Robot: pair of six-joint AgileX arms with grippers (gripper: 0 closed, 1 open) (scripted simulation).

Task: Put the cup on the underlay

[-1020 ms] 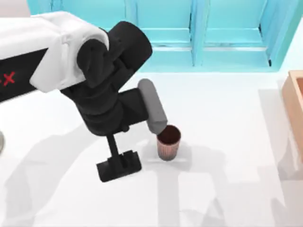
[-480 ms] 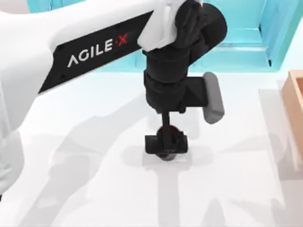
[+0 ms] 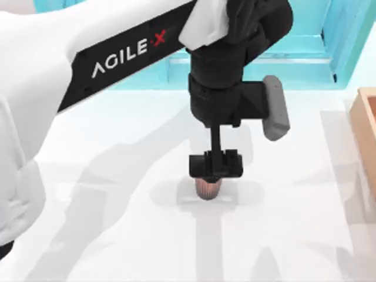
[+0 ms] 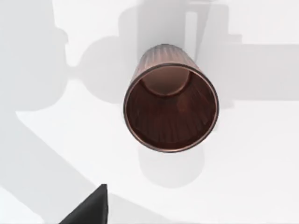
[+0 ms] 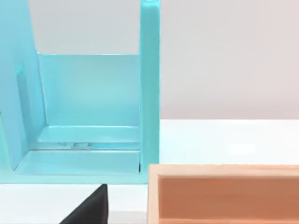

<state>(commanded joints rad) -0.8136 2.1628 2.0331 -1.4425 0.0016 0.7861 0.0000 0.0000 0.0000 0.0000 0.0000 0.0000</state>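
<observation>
The cup [image 3: 207, 188], a ribbed reddish-brown tumbler, stands upright in the middle of the table. It rests on the bare white table, among faint shadows. My left gripper [image 3: 215, 167] hangs straight above the cup, pointing down, open, and its black bar covers the cup's rim. The left wrist view looks straight down into the cup [image 4: 171, 108] and its dark brown inside, with nothing touching it. My right arm is parked off to the right.
A turquoise cabinet [image 3: 276, 41] runs along the back of the table. A wooden box [image 3: 367, 126] stands at the right edge, and the box [image 5: 224, 196] and cabinet [image 5: 88, 107] also show in the right wrist view. Long grey shadows cross the white table.
My left arm has swung right, from beside the cup to directly over it. In the last half second the gripper drew slightly back, uncovering the cup's lower side.
</observation>
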